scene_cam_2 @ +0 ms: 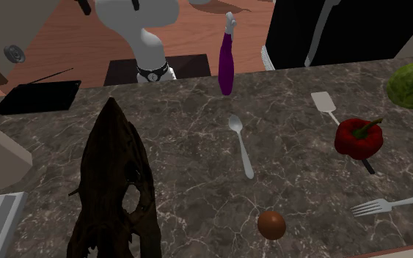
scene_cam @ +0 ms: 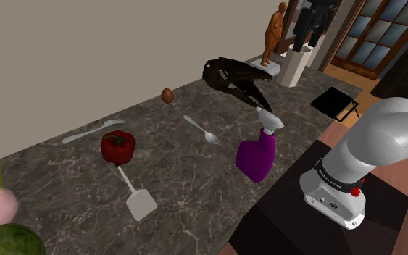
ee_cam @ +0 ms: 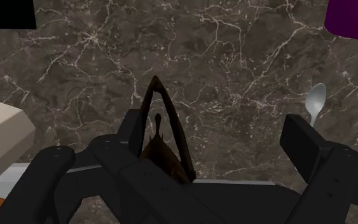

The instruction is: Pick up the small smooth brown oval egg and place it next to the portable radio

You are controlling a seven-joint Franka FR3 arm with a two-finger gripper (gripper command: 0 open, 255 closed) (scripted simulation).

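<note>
Across the shoulder view from left to right: the egg (scene_cam: 167,95), small, brown and smooth, sits alone on the dark marble countertop (scene_cam: 195,181), close to the wall-side edge with nothing touching it. Right of it lies a spoon (scene_cam: 202,130), then a dark gnarled object (scene_cam: 235,80) and a purple spray bottle (scene_cam: 259,153). Beyond them is the portable radio (scene_cam: 335,101), a flat black case near the counter's far corner. Furthest right, the arm (scene_cam: 383,134) rises off its stand and bends up out of the picture.

The wrist view looks straight down from high up. The gripper (ee_cam: 219,130) has its two black fingers standing wide apart, with nothing between them but the gnarled object and countertop far below. The gnarled object's pointed tip lies between the fingers, nearer one of them, and the spoon's bowl just beyond the other.

I'd judge the hand hangs roughly over that tip. The egg would then lie off on the spoon's side and further toward the wall, well apart from the fingers. In the second exterior view the egg rests just past the spoon's handle end.

The egg looks nearly round from here, so I cannot tell its long axis. Egg and radio lie on opposite sides of the gnarled object, so the carry would have to clear it.
</note>
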